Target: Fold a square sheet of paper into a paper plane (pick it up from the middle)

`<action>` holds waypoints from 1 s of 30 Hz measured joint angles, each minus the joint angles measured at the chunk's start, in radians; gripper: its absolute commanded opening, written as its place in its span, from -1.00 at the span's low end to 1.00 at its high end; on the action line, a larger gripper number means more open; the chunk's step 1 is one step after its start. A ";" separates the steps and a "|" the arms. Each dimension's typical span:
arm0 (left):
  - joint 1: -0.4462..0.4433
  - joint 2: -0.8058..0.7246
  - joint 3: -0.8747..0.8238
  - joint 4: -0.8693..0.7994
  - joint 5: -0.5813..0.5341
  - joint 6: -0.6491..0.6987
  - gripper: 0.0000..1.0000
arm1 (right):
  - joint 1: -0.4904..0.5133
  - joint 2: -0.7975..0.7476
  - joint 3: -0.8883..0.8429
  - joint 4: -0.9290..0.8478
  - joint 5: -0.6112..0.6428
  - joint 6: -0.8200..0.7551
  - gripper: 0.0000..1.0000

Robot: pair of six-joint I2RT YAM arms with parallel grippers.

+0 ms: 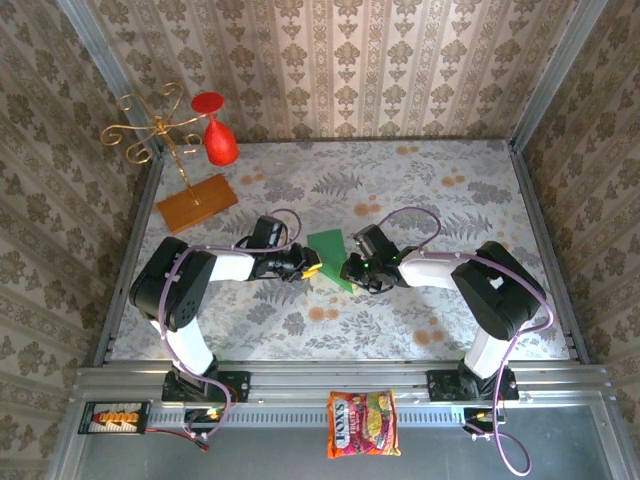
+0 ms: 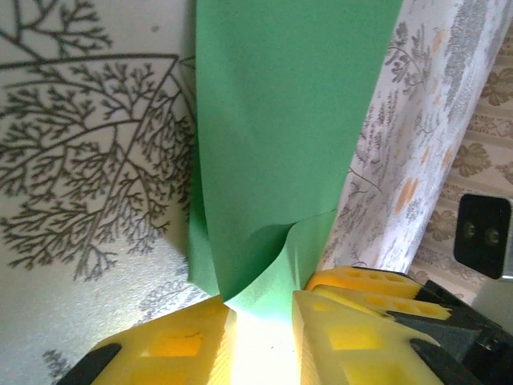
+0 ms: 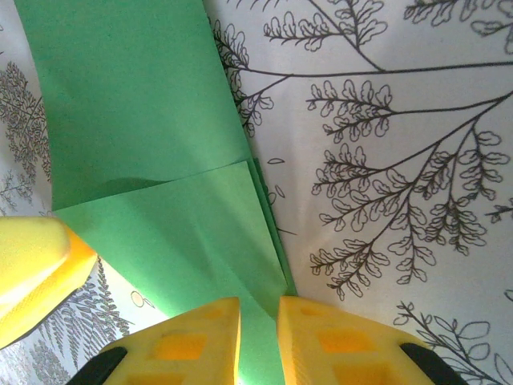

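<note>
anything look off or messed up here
The green paper is buckled by the left gripper's open fingers, one flap curling up instead of lying flat. Also, a snack packet lies off the table, below the arms' rail.

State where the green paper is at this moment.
In the top view, the green paper sits near the middle of the table, between the left tool and the right tool.
</note>
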 measured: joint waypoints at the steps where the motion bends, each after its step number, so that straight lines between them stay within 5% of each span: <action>1: 0.002 0.000 0.001 0.004 0.004 0.000 -0.48 | 0.000 0.000 0.000 0.000 0.000 0.000 -0.56; 30: 0.027 0.093 0.156 -0.167 0.126 0.169 -0.51 | -0.001 0.002 0.000 0.011 -0.005 -0.004 -0.46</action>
